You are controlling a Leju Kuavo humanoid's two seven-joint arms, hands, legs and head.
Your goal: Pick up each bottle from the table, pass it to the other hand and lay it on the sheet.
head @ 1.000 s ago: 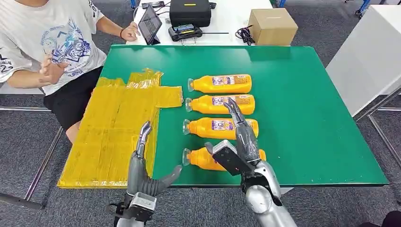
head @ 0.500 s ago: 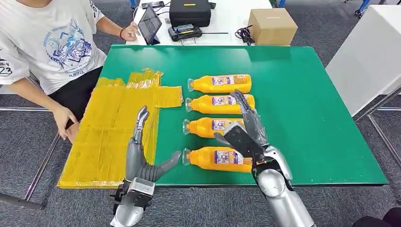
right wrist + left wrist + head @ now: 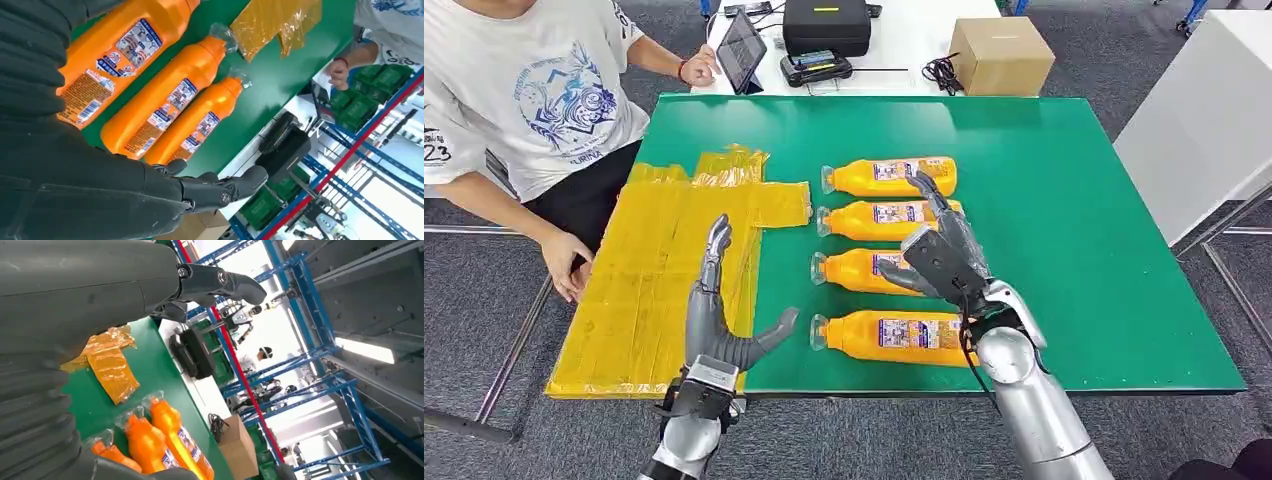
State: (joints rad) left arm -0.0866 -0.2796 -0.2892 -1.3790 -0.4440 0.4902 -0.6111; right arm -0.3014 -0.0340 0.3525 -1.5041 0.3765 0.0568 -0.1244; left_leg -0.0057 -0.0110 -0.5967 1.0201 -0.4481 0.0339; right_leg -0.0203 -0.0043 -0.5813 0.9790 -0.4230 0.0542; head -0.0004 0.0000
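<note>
Several orange bottles lie side by side on the green table (image 3: 1064,250), necks toward the yellow sheet (image 3: 659,275): the farthest bottle (image 3: 889,177), a second bottle (image 3: 874,219), a third bottle (image 3: 849,270) and the nearest bottle (image 3: 894,335). My right hand (image 3: 939,255) hovers open over the third bottle's base end, its fingers stretched toward the second one. My left hand (image 3: 714,320) stands open at the table's near edge, between the sheet and the nearest bottle, holding nothing. The right wrist view has three bottles (image 3: 165,105) below the spread fingers (image 3: 220,187).
A person (image 3: 534,90) sits at the table's far left corner, one hand near the sheet's edge. Behind the green table stand a tablet (image 3: 741,50), a black case (image 3: 826,25) and a cardboard box (image 3: 999,55). A white table (image 3: 1204,120) stands to the right.
My right hand has moved away from me, off the nearest bottle and over the third one. My left hand has edged forward. The person's raised hand has dropped beside the sheet.
</note>
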